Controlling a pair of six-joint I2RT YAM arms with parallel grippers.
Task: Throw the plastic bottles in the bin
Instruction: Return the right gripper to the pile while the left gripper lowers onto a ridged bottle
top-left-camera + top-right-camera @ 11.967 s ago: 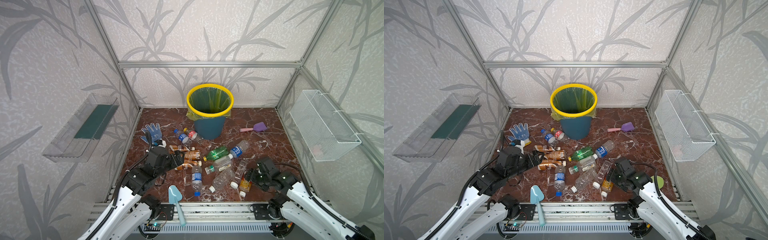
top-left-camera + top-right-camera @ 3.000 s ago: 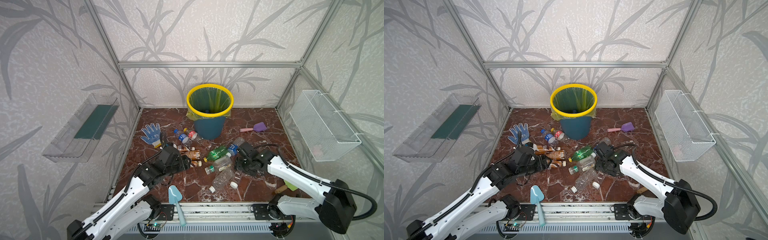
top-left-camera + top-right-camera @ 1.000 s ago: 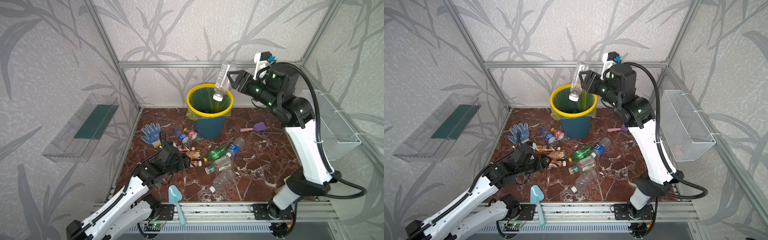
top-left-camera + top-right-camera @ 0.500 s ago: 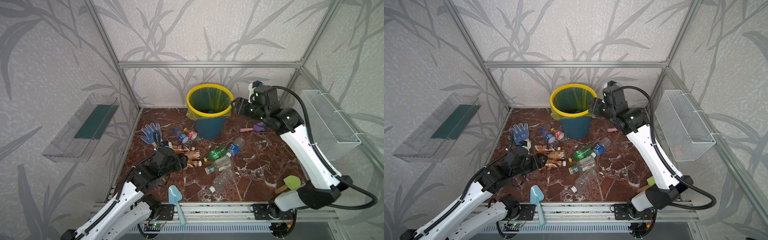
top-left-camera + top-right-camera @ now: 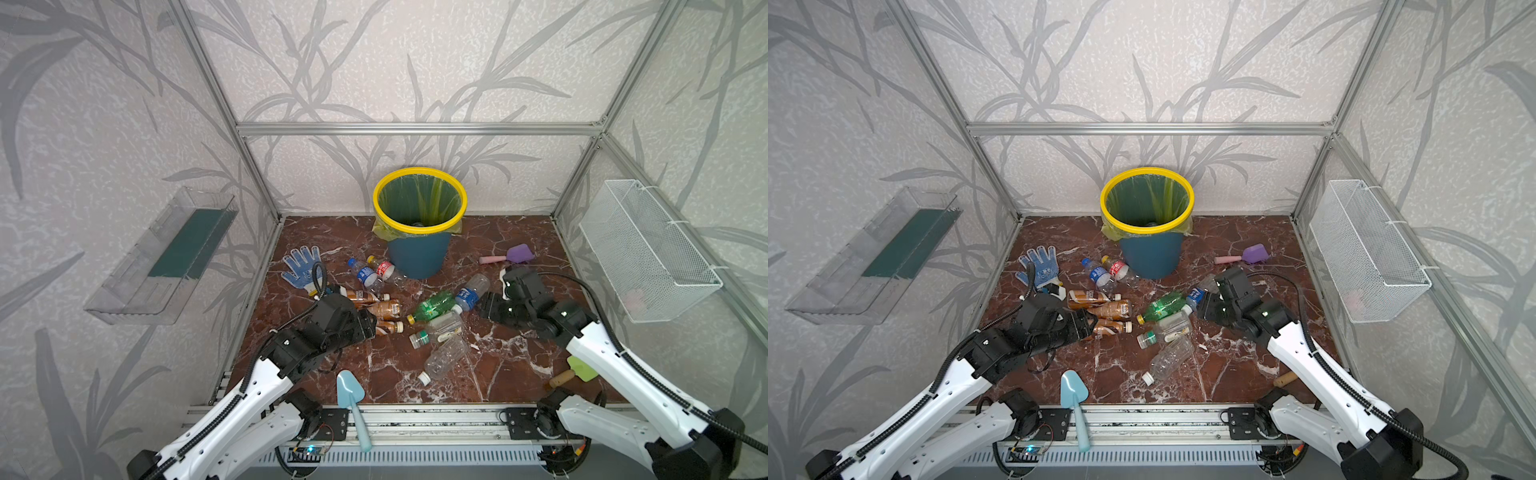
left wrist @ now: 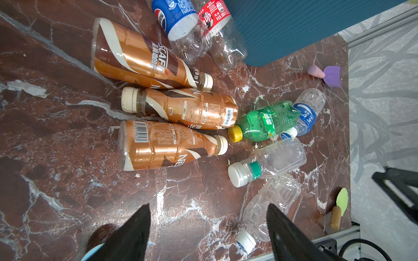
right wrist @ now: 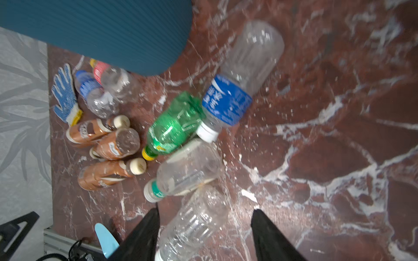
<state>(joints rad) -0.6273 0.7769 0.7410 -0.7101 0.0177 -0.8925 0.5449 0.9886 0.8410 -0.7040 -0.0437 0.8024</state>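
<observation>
Down from over the bin [image 5: 419, 255] comes the right arm. A second ago it stood high above the yellow rim with a clear bottle in its grip. Now the right pincer [image 5: 487, 305] sits low over the table [image 5: 507, 374], jaws apart and empty, just beside the blue-label bottle [image 5: 469, 293]. That clear bottle is out of sight, so I take it to have gone in. Only a dark patch shows at the bottom of the liner, and I cannot tell what lies there. The left pincer [image 5: 371, 326] has barely shifted; it hangs by the three brown bottles [image 5: 376, 309], jaws spread with nothing between them.

By my count nine plastic bottles are left on the table. The brown ones lie side by side, and the green bottle [image 5: 432, 305] rests against the blue-label one. Nearer the arms lie the green-banded clear bottle [image 5: 438, 328] and the ribbed clear bottle [image 5: 444, 357]. A pair of small bottles [image 5: 365, 275] sits at the foot of the bin. The heap is thinner than it was twelve seconds back, so the job is under way, but much of it remains.
</observation>
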